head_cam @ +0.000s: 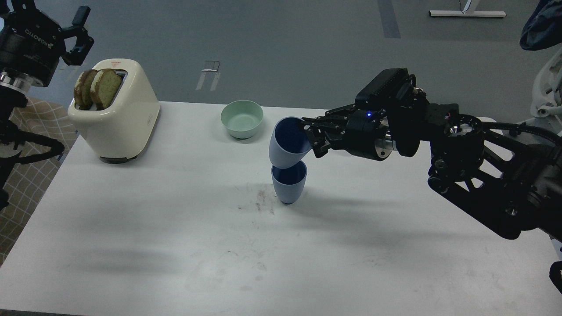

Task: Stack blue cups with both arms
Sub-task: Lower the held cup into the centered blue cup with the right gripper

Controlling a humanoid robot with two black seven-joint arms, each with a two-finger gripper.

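Observation:
One blue cup [288, 186] stands upright at the middle of the white table [131, 228]. My right gripper [311, 137] is shut on the rim of the second blue cup [286, 145] and holds it tilted, its base at the mouth of the standing cup. My left gripper [75, 33] is raised at the far left, above the toaster, its fingers apart and empty.
A cream toaster [118, 114] with two toast slices stands at the back left. A mint-green bowl [242, 118] sits behind the cups. My right arm hides the pink bowl. A checked cloth [17, 184] lies off the table's left edge.

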